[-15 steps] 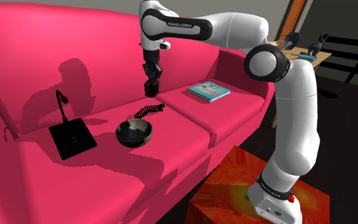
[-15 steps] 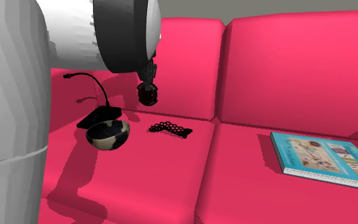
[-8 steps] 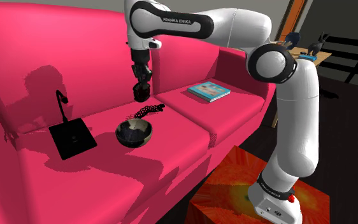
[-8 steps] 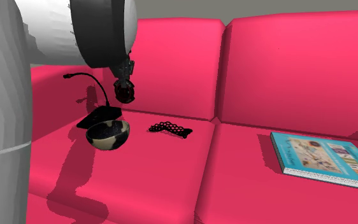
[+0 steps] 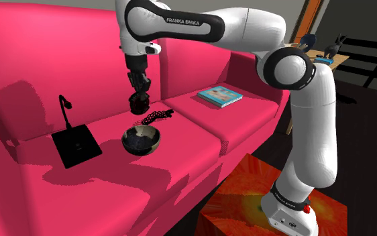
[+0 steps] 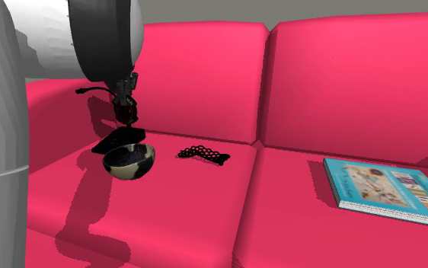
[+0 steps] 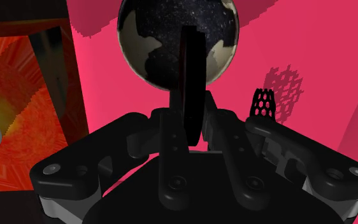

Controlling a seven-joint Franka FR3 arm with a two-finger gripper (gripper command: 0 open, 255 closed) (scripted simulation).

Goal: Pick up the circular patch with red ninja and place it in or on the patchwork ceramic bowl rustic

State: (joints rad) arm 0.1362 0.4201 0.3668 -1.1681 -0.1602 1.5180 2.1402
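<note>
The bowl (image 5: 144,148) is seen on the sofa (image 5: 33,60) seat cushion, upright, with a dark outside. Cream and dark patches are noted on its wall in the second exterior view (image 6: 131,170). In the wrist view its inside is shown dark and speckled, with cream patches at the rim (image 7: 132,35). The patch (image 7: 188,76) is clamped between the two fingers (image 7: 171,137) of the gripper (image 7: 188,124). It is held edge-on as a thin dark disc, in the air directly over the bowl and apart from it. From the shoulder view the gripper (image 5: 138,100) is seen pointing down above the bowl. The patch there is a small dark lump at the fingertips, and its design cannot be made out. In the second exterior view the gripper (image 6: 125,113) is partly cut off by the big arm (image 6: 91,38) in the foreground. A black mesh piece (image 5: 155,116) is lying just beside the bowl. A flat black pad (image 5: 76,144) with a curved stalk is set on the bowl's other side, and its nearer corner is hidden behind the bowl in the second exterior view. A book (image 5: 219,96) is lying on the next cushion, well apart. The stand (image 5: 267,194) is cut off at the lower edge.
</note>
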